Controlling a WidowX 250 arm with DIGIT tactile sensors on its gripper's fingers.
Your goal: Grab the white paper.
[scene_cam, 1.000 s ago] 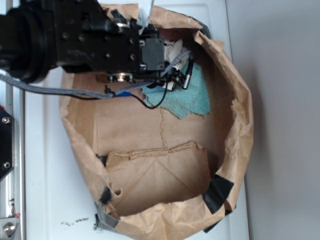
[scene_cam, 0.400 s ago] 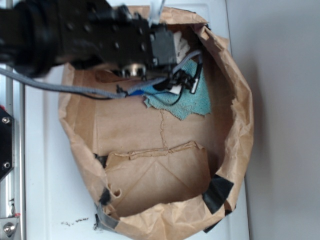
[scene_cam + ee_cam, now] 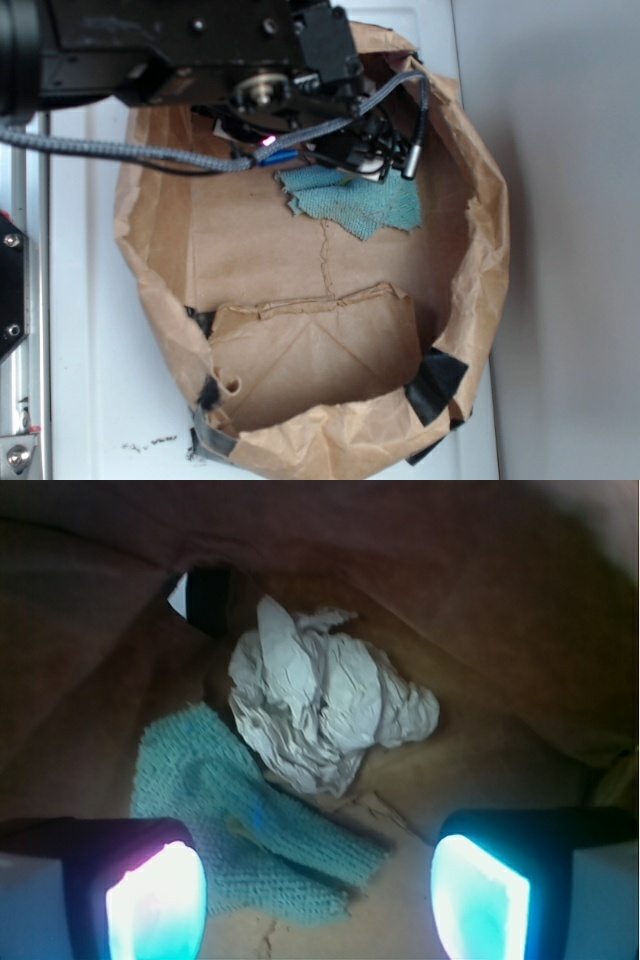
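The white paper (image 3: 325,708) is a crumpled off-white wad lying on the floor of the brown paper bag (image 3: 480,610), against its far wall. A teal woven cloth (image 3: 240,820) lies just in front of it, touching its lower left edge. My gripper (image 3: 318,900) hovers above the cloth with both fingers wide apart and nothing between them; the wad is ahead of the fingertips. In the exterior view the gripper (image 3: 375,150) hangs over the bag's upper part, above the cloth (image 3: 355,202), and the arm hides the wad.
The bag's crumpled walls (image 3: 480,250) ring the working area, with black tape patches (image 3: 435,385) at the lower corners. A folded brown flap (image 3: 320,350) covers the bag's lower floor. Grey braided cable (image 3: 130,152) trails left. The bag stands on a white surface (image 3: 90,340).
The arm has moved upward in the exterior view, toward the bag's far wall. The wad, partly seen earlier, is now hidden under the arm.
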